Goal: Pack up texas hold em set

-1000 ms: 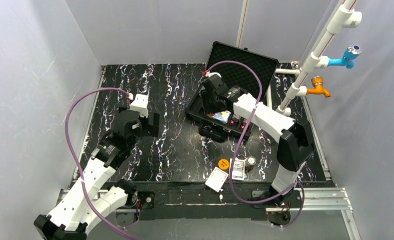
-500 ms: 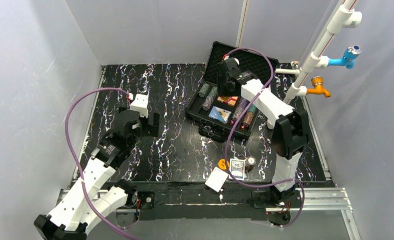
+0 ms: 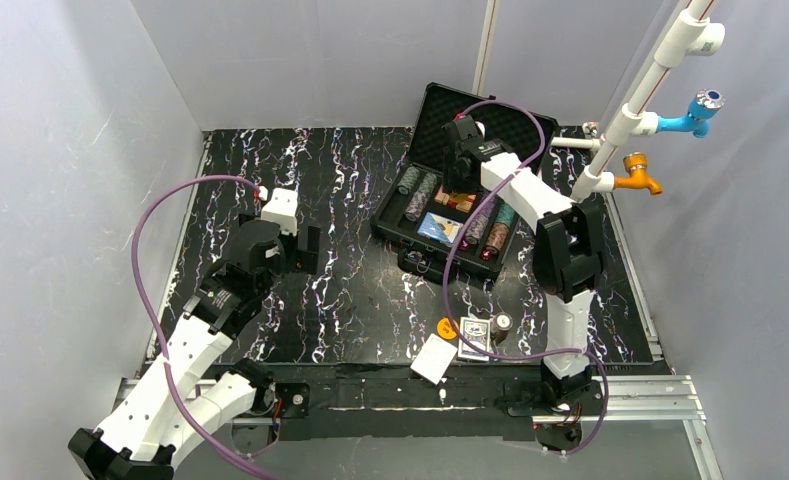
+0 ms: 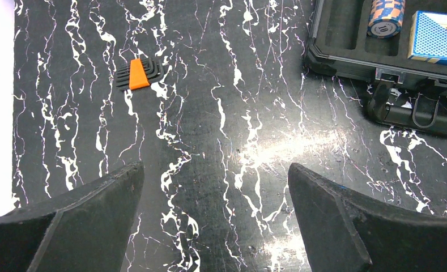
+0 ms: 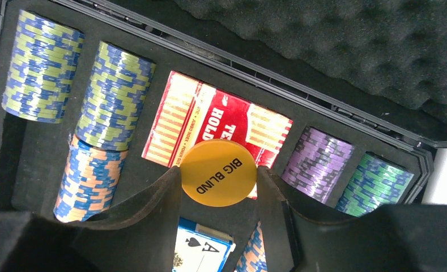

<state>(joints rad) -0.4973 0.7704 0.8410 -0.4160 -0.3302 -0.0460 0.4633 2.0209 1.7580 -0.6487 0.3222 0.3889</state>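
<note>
- My right hand (image 5: 218, 180) is clamped on an orange disc (image 5: 216, 169) marked BIG BLIND.
- Just under it lies the red deck (image 5: 170, 122) in the open case (image 4: 345, 63), chip stacks (image 5: 116, 96) on either side.
- My left hand (image 4: 214, 170) is spread wide and empty above the table (image 4: 209, 85), the case ahead to its right.

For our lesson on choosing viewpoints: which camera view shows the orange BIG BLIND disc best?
Right wrist view: the disc fills the centre, lettering readable, pinched between the jaws over the red deck. In the top external view the right arm hides it; the left wrist view misses it.
</note>
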